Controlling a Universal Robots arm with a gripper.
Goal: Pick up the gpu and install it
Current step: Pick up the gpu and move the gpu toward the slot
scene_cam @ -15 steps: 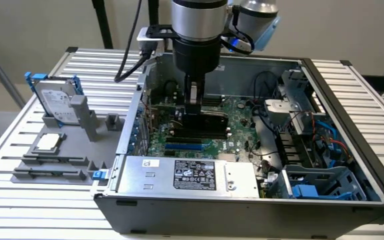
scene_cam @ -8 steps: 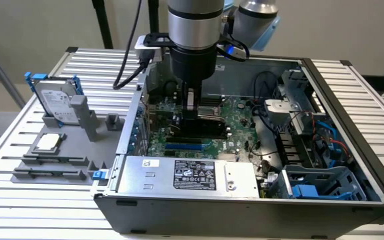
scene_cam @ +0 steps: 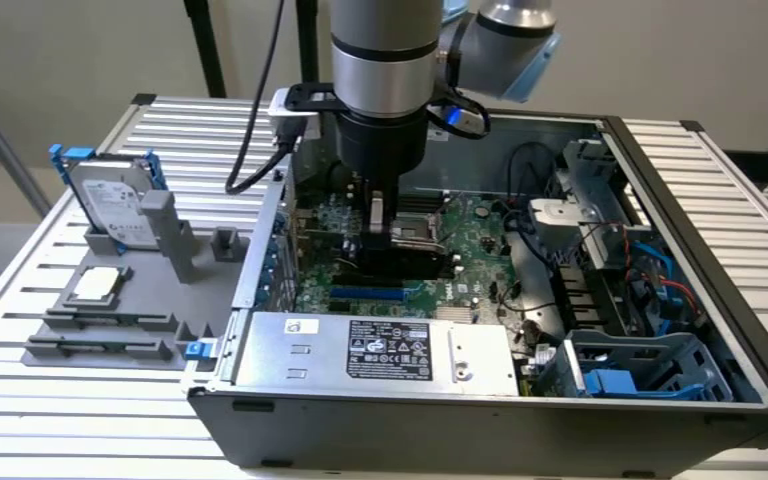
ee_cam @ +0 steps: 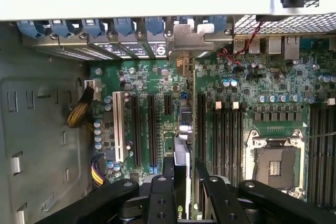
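Note:
Inside the open computer case (scene_cam: 704,260), my gripper (scene_cam: 381,228) is shut on the gpu (scene_cam: 392,264), whose black cooler shows just below the fingers, low over the green motherboard (scene_cam: 471,225). In the wrist view the gpu (ee_cam: 183,129) stands on edge between my black fingers (ee_cam: 169,174), and my gripper (ee_cam: 184,177) clamps it from both sides. Its silver end bracket (ee_cam: 191,38) sits against the case's rear slot openings. The card runs along a long black expansion slot (ee_cam: 200,124); its lower edge is hidden, so I cannot tell whether it is seated.
A silver hard drive in a blue frame (scene_cam: 111,195) and a processor chip (scene_cam: 97,285) rest on a grey fixture (scene_cam: 104,330) at the exterior view's left. The power supply (scene_cam: 371,350), cables (scene_cam: 564,270) and a blue drive cage (scene_cam: 638,365) crowd the case. The processor socket (ee_cam: 275,163) lies beside the card.

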